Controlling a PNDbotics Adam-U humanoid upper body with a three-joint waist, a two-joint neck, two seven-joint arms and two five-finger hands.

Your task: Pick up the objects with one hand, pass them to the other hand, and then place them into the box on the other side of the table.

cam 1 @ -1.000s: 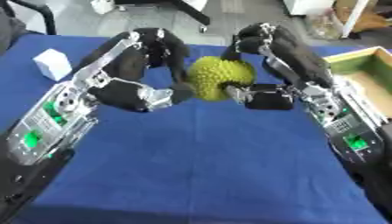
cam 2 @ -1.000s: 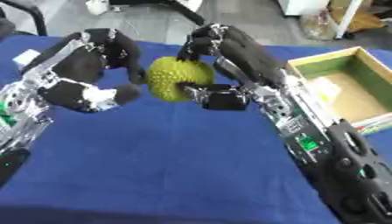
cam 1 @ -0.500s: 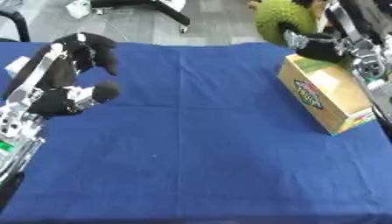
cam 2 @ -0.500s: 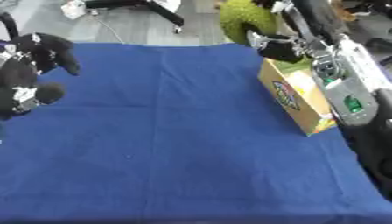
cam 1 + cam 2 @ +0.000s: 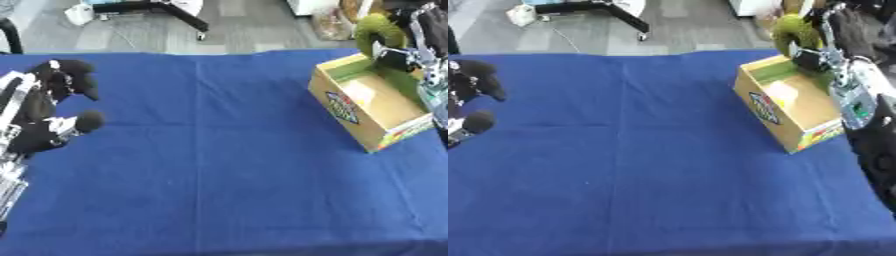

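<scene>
Placing step: the right robot hand [image 5: 833, 37] grasps the fruit [image 5: 794, 31] above the box [image 5: 785, 116]; next, lower and release. Left robot hand [image 5: 48, 117] is open, holding nothing.

The box [image 5: 372, 107] carries a coloured label, but nothing on it is legible

R hand [image 5: 833, 37] took green fruit [image 5: 794, 31] from centre to over box [image 5: 794, 107]; L hand [image 5: 52, 107] withdrew.
</scene>
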